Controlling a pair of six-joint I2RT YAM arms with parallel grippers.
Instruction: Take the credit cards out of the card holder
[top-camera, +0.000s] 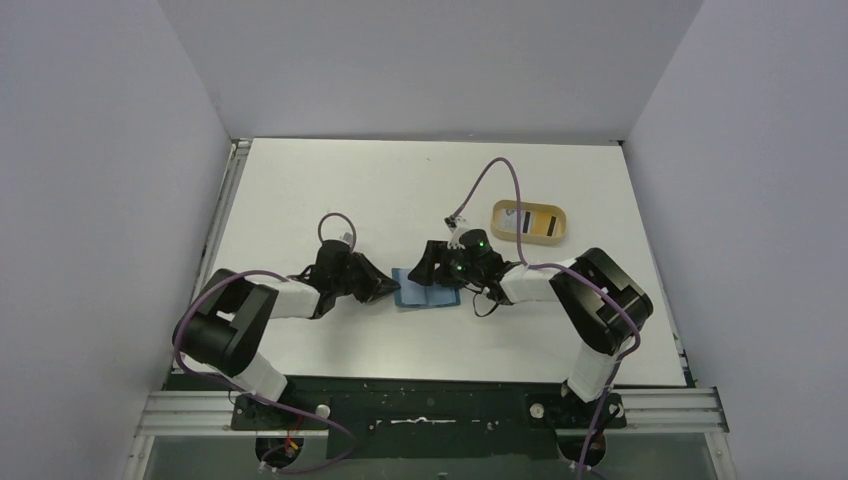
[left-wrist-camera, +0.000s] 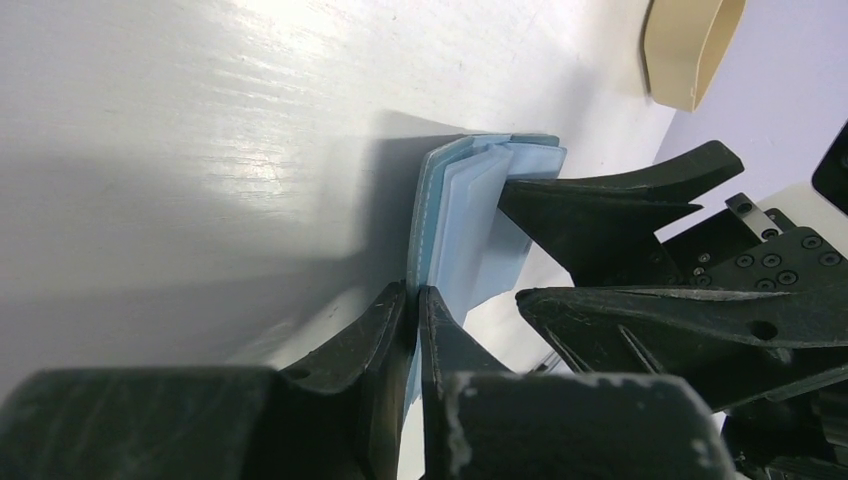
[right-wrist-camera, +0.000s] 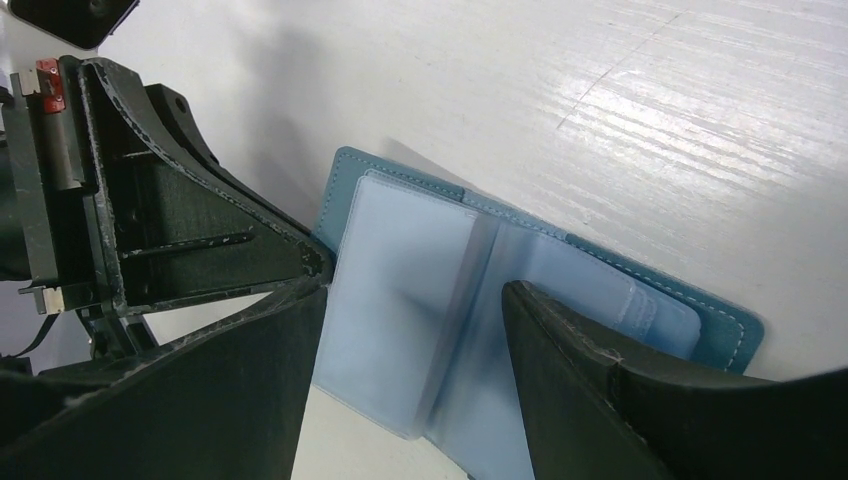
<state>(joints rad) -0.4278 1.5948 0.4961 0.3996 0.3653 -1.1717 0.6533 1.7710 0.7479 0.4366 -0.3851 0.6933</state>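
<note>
Pinching the card holder edge, left claw clenched — right claw spread, perhaps touching it.

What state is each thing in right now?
card holder: lying open, one edge pinched.
left gripper: shut on the card holder's edge.
right gripper: open, fingers astride the clear sleeves.
credit cards: lying in the tray.
tray: upright, holding cards.

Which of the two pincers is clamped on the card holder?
The left pincer: it is pinched shut on the edge of the card holder. The right pincer stands open, only straddling it.
</note>
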